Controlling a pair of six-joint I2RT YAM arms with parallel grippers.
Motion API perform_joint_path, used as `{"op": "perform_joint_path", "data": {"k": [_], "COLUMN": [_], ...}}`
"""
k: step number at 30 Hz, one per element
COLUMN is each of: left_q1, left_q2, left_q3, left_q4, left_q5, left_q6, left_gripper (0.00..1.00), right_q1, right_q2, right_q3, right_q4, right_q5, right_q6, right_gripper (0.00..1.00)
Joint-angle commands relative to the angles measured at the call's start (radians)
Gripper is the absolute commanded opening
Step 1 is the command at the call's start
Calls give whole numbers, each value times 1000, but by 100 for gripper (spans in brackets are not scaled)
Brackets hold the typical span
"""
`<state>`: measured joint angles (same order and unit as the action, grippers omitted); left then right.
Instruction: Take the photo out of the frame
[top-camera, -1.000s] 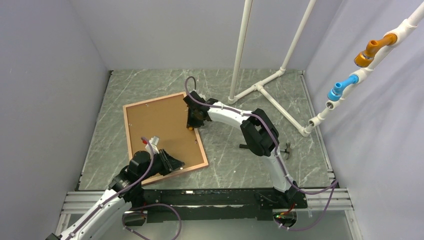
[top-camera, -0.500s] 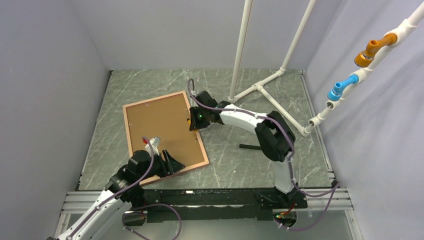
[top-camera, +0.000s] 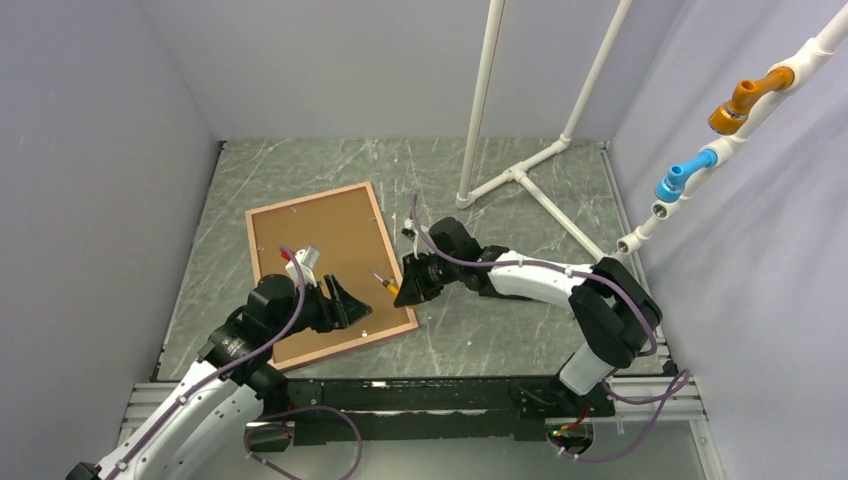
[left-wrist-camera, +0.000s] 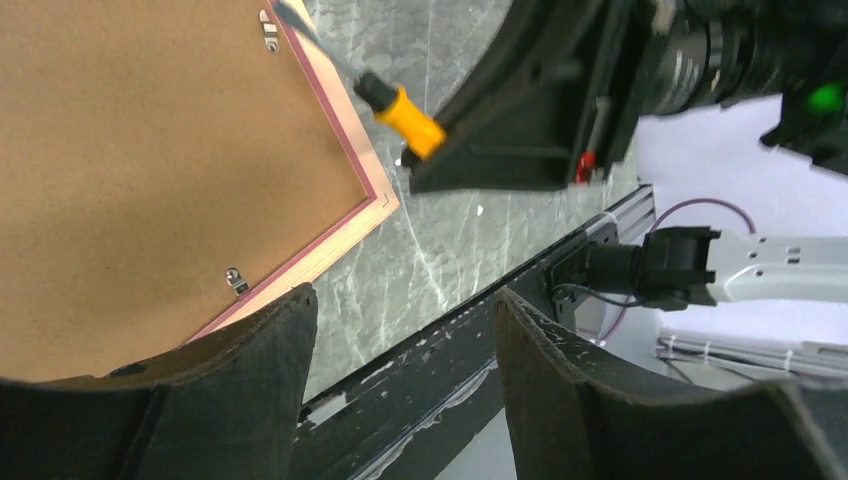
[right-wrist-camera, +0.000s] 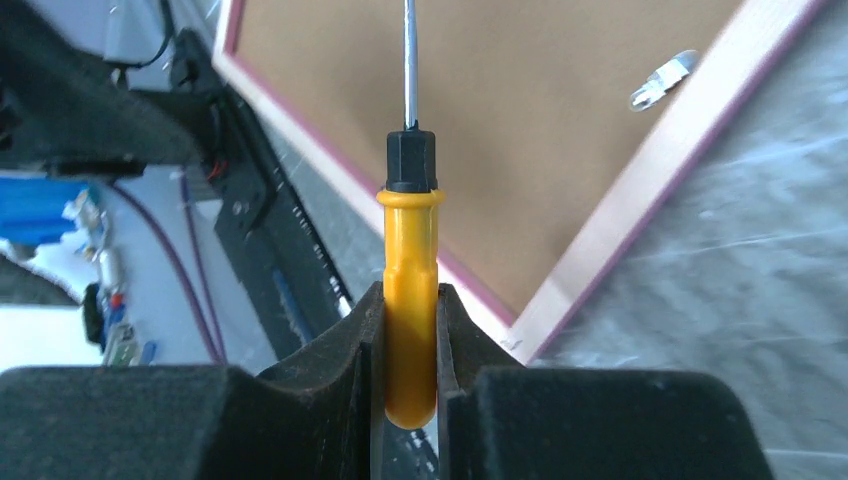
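One pink frame (top-camera: 310, 198) is lying face down on the tabletop (top-camera: 480, 330), at about 8 to 9 o'clock from the middle of it. One brown backing board (top-camera: 315, 250) is filling the frame. Two small metal clips (left-wrist-camera: 236, 280) are showing at the border in the left wrist view.

There are two grippers and one screwdriver (right-wrist-camera: 410, 250). The right gripper (top-camera: 408, 290) is hanging just beside the frame's right edge, at 3 o'clock from its near half. It is closing narrowly on the yellow handle of the screwdriver. The metal shaft is pointing toward 10 o'clock and is reaching over the pink border, near one clip. I cannot tell whether the tip is touching anything.

The left gripper (top-camera: 345, 303) is hovering over the frame's near right part, at about 5 o'clock from the board's middle. Its fingers (left-wrist-camera: 230, 390) are standing wide apart and are holding nothing. The two grippers are near each other, with the frame's right edge between them.
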<state>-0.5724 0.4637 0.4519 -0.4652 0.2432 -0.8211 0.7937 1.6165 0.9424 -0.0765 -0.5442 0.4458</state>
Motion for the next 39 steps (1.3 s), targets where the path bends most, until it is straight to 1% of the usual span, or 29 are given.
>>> {"op": "perform_joint_path", "data": {"k": [1,3,4,6,8,9,12,14,16,19,21,22,24,25,28,31,34,36,37,39], "left_q1": [3,3,3,3,4,4,3,2,3,2,0,-2,-6,-11,-29,-68,-100,-106,-109,-121], "left_q2": [-5,-17,-21,-10,25,55,153,200,230,259,283,304,368,405,483,533,524,512,511,519], "left_q3": [-58,-79,-79,-62,-15,21,152,226,282,328,329,328,345,341,323,300,264,258,256,251], "left_q4": [140,147,145,136,104,76,-57,-126,-191,-224,-191,-173,-171,-160,-121,-78,-9,-4,-6,2], "left_q5": [-7,-58,-77,-97,-101,-100,-69,-15,41,121,231,321,469,522,589,679,750,763,765,778], "left_q6": [-139,-206,-215,-185,-89,8,225,339,422,527,577,599,640,656,669,673,651,646,649,645], "left_gripper": [70,71,73,77,76,75,72,70,70,70,70,71,71,71,72,69,64,59,58,61], "right_q1": [48,67,74,84,92,97,98,99,100,108,128,136,142,143,143,143,142,143,142,142], "right_q2": [-92,-111,-118,-132,-137,-138,-129,-112,-94,-82,-82,-81,-81,-78,-73,-80,-75,-70,-67,-65], "right_q3": [-87,-116,-129,-145,-145,-144,-130,-109,-94,-76,-60,-52,-42,-36,-3,15,28,33,35,38], "right_q4": [297,323,336,337,310,295,233,172,130,85,48,31,16,1,-93,-147,-201,-219,-221,-213], "right_q5": [-135,-132,-138,-140,-146,-158,-226,-287,-346,-406,-454,-469,-535,-560,-622,-623,-630,-643,-643,-635], "right_q6": [56,59,59,52,34,19,-21,-67,-103,-154,-193,-213,-246,-267,-355,-396,-435,-464,-471,-464], "right_gripper": [0,0,0,0,0,0,0,0,0,0,0,0,0,0,0,0,0,0,0,0]}}
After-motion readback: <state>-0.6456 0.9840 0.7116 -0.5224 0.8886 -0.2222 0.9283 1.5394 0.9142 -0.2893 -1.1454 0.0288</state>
